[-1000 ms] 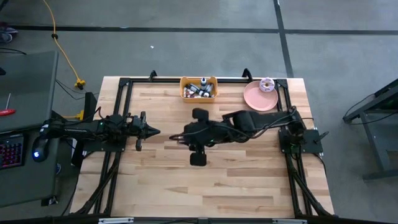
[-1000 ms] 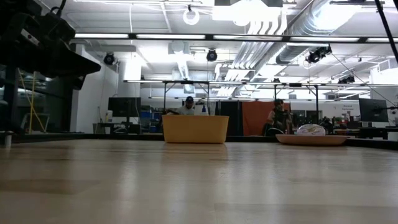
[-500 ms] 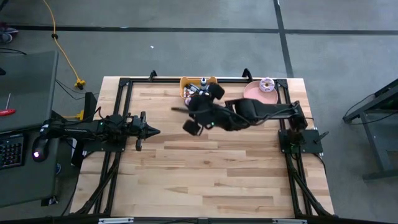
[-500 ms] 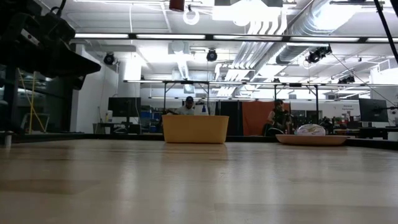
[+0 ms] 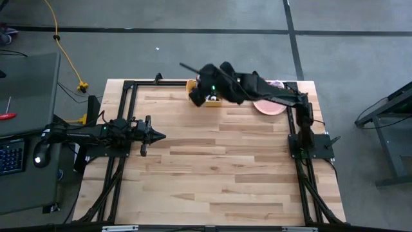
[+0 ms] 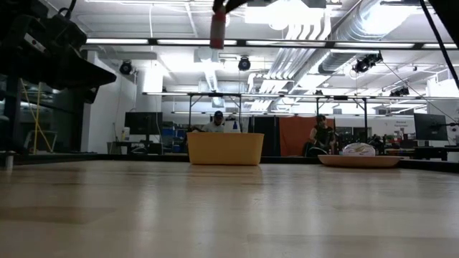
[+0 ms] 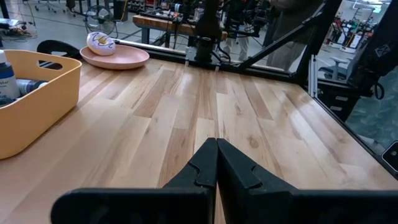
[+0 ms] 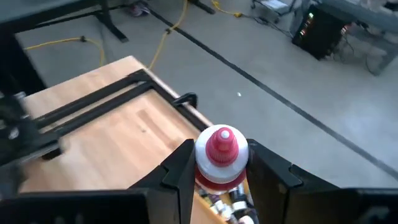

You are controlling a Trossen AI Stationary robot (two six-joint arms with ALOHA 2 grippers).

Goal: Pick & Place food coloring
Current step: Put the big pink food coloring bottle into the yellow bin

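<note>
My right gripper point(image 5: 201, 95) is high over the yellow bin point(image 5: 191, 84) at the table's far edge, shut on one small food coloring bottle point(image 8: 222, 155) with a red and white cap. In the low view this reddish bottle point(image 6: 217, 29) hangs far above the bin point(image 6: 225, 148). More little bottles point(image 7: 9, 81) lie inside the bin point(image 7: 31, 99). My left gripper point(image 7: 216, 149) is shut and holds nothing, low at the table's left side point(image 5: 158, 135). My right gripper pinches the bottle between its two fingers point(image 8: 180, 168), on the bottle's sides just under the cap point(image 8: 217, 179). The cap point(image 8: 222, 144) stands free past the fingers. The bottle is lifted clear, high above the bin.
A pink plate point(image 5: 265, 106) with a donut point(image 7: 99, 42) lies right of the bin at the far edge. A black metal frame point(image 5: 129, 87) runs along the table's borders. Bare wood point(image 5: 212, 167) fills the middle and near part.
My right gripper has swung from the middle of the table toward the far edge, coming over the yellow bin, and has turned at the wrist as it went. The bottle went with it and now shows at the top of the low view.
</note>
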